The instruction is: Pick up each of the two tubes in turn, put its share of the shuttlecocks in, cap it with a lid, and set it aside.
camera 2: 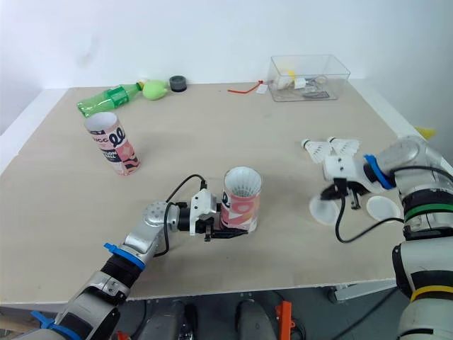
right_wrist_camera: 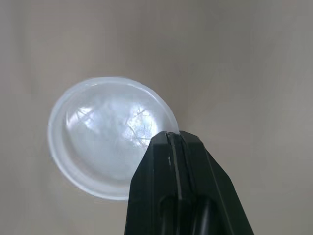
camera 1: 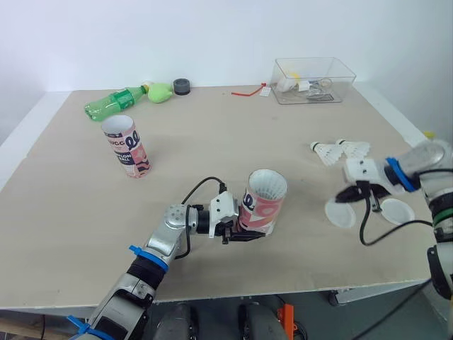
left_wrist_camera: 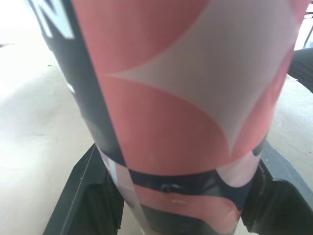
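Note:
A pink, white and dark tube stands near the table's front middle, with white shuttlecock feathers showing in its open top. My left gripper is shut on its lower part, one finger on each side of the tube. A second, matching tube stands open and slightly tilted at the left. My right gripper is shut on the rim of a translucent lid, holding it just above the table to the right of the held tube. Another lid lies flat further right. Two loose shuttlecocks lie behind it.
A clear plastic box with small items sits at the back right. A green bottle, a green object, a black roll and a red strip lie along the back edge.

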